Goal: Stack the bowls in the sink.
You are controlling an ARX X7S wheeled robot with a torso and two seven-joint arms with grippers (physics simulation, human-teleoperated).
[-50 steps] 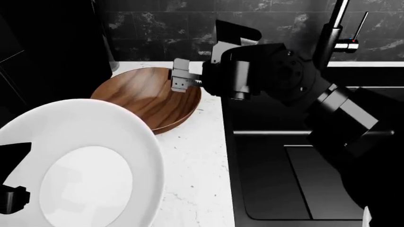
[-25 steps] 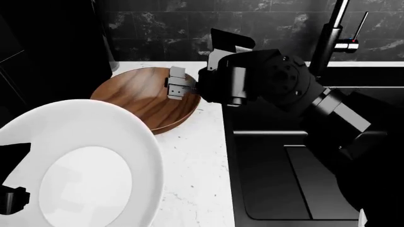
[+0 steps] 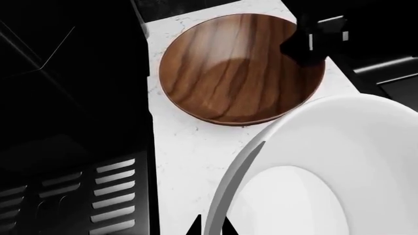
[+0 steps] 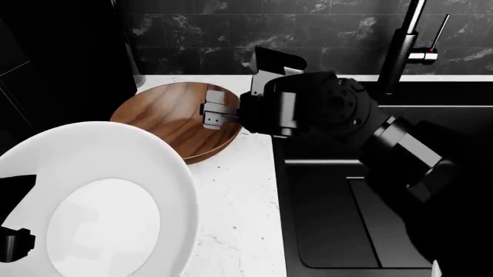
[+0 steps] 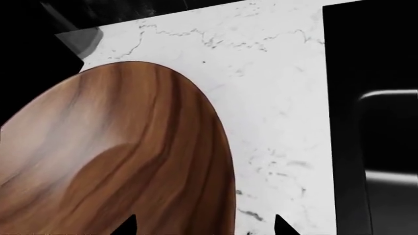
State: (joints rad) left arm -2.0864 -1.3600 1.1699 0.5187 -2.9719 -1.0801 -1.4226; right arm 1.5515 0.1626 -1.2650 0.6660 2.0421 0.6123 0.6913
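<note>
The right claw (image 4: 217,113) hangs over the sink-side rim of the large brown wooden bowl with streaky grain (image 4: 173,118), its pale grey fingers (image 4: 219,103) spread apart, one over the inside of the rim and one outside it. In the right wrist view the two dark fingertips (image 5: 127,225) show well apart at the frame's edge with the wooden rim (image 5: 219,147) running between them, so this claw is released and clasps nothing. Whether the fingers touch the wood cannot be told. Behind them the bulky black right arm (image 4: 331,112) reaches across from the sink side.

The wooden bowl stands upright on the white marbled desk (image 4: 239,196), near the dark tiled back wall (image 4: 200,34) and just beside the edge of the large matte black rectangular sink (image 4: 339,219). The sink's stepped bottom is visible, and its tall dark faucet (image 4: 402,43) rises at the far rim.

The left claw (image 4: 15,242) is only partly seen at the lower left of the head view, dark pieces at the near edge of the glossy plain white bowl (image 4: 100,202). In the left wrist view a dark fingertip (image 3: 196,226) sits against the white bowl's rim (image 3: 238,166). This bowl looms large and tilted, close to the cameras, overlapping the wooden bowl's near edge in the head view. The left claw appears to be clenched on its rim, holding it above the desk.
</note>
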